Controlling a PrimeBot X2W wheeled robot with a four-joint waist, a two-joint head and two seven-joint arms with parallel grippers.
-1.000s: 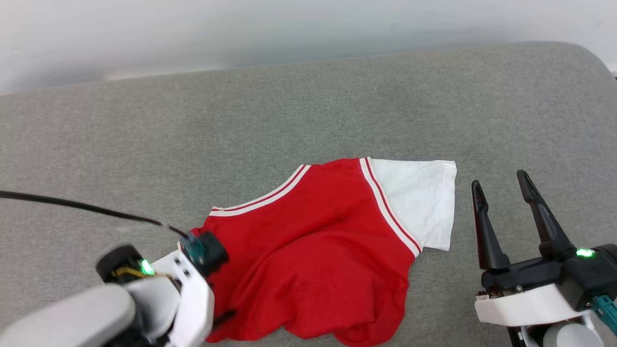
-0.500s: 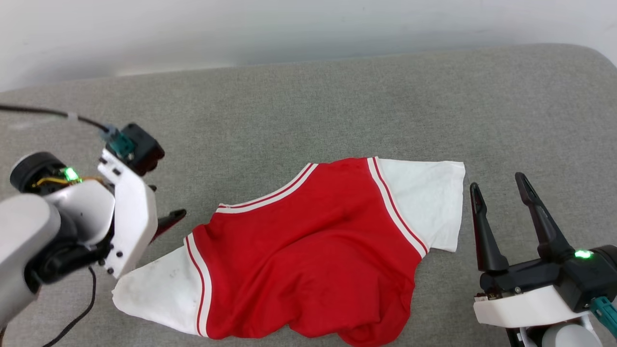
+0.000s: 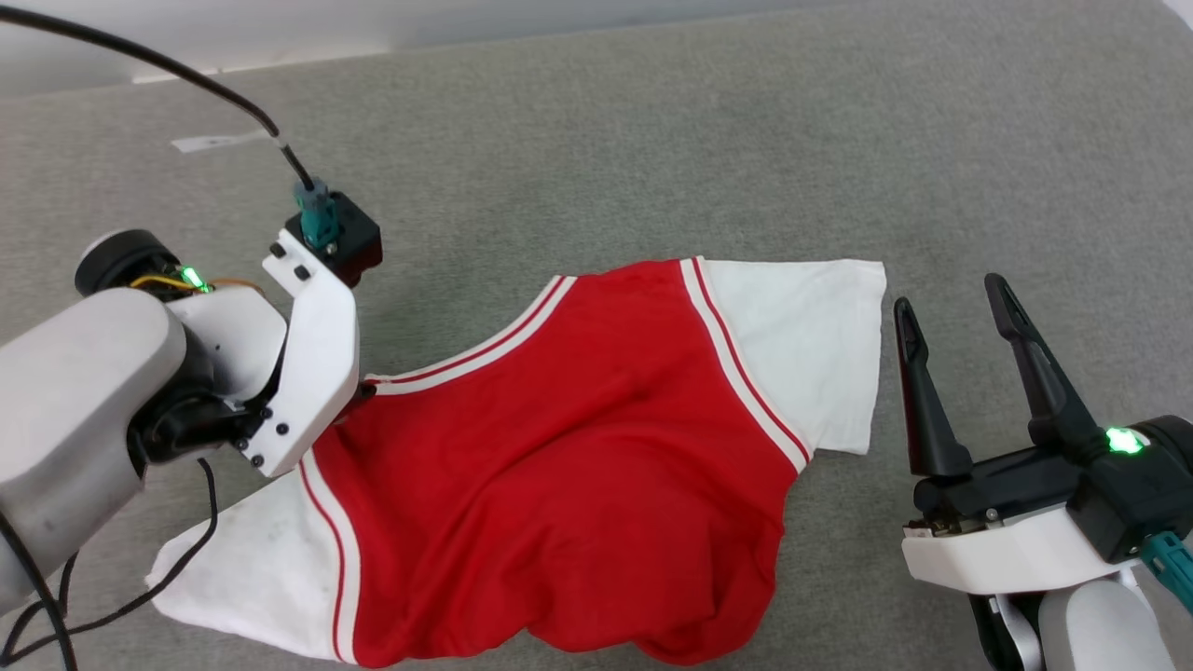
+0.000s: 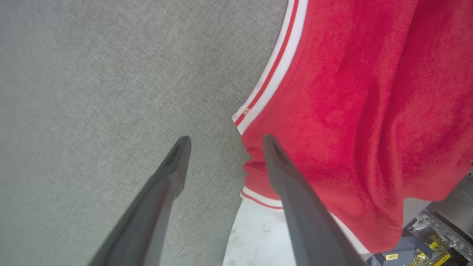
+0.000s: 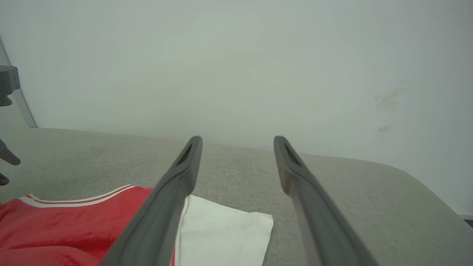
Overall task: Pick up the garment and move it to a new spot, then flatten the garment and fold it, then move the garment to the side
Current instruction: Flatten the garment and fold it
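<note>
The garment point(image 3: 559, 447), a red jersey with white sleeves and red-and-white trim, lies rumpled on the grey padded surface point(image 3: 652, 140), its lower hem bunched. No number shows. My left gripper point(image 4: 225, 140) hangs open above the left end of the collar trim point(image 4: 273, 74), its right finger point(image 4: 292, 184) over red fabric point(image 4: 351, 111) and its left one over bare grey. In the head view the left wrist point(image 3: 312, 363) hides those fingers. My right gripper point(image 3: 951, 312) stands open just right of the white right sleeve point(image 3: 802, 345), holding nothing; the right wrist view shows it point(image 5: 238, 140) above that sleeve point(image 5: 221, 229).
A black cable point(image 3: 186, 79) arcs from the left wrist across the upper left. A small white tag hangs on the cable. A pale wall point(image 5: 236, 55) rises behind. Grey surface stretches beyond and right of the garment.
My left arm has moved off the garment's left sleeve, which now lies uncovered, and swung over to the collar's left end. The head camera has tilted down. The right gripper has stayed put.
</note>
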